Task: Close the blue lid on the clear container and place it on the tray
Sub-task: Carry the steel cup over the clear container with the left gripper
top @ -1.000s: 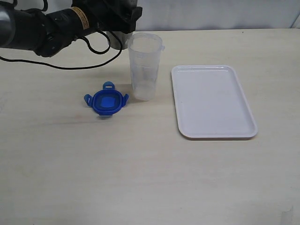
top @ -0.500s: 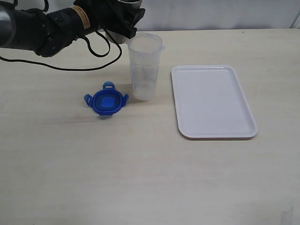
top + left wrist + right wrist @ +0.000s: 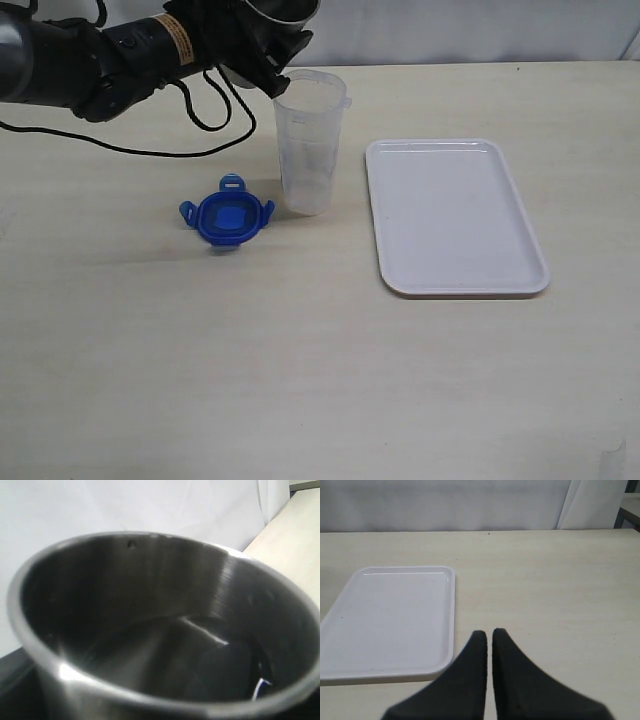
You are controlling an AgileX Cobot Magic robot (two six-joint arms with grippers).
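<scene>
The clear container point(image 3: 308, 140) stands upright and open-topped at the middle of the table. Left of it the blue lid point(image 3: 228, 217) lies flat, flaps spread. The white tray point(image 3: 452, 215) lies to the right with nothing on it. My left gripper point(image 3: 262, 42) holds a grey steel cup point(image 3: 280, 12), tipped over the container's mouth from the back left. The cup's dark inside point(image 3: 150, 630) fills the left wrist view and hides the fingers. My right gripper point(image 3: 489, 632) is shut on nothing, well above the table, off to the right of the tray; the exterior view does not show it.
A black cable point(image 3: 150, 148) from the left arm trails over the table behind the lid. A pale wall or curtain runs along the table's far edge.
The left gripper has raised the steel cup and tipped it further toward the container's mouth. Lid, container, tray and right gripper have not moved.
</scene>
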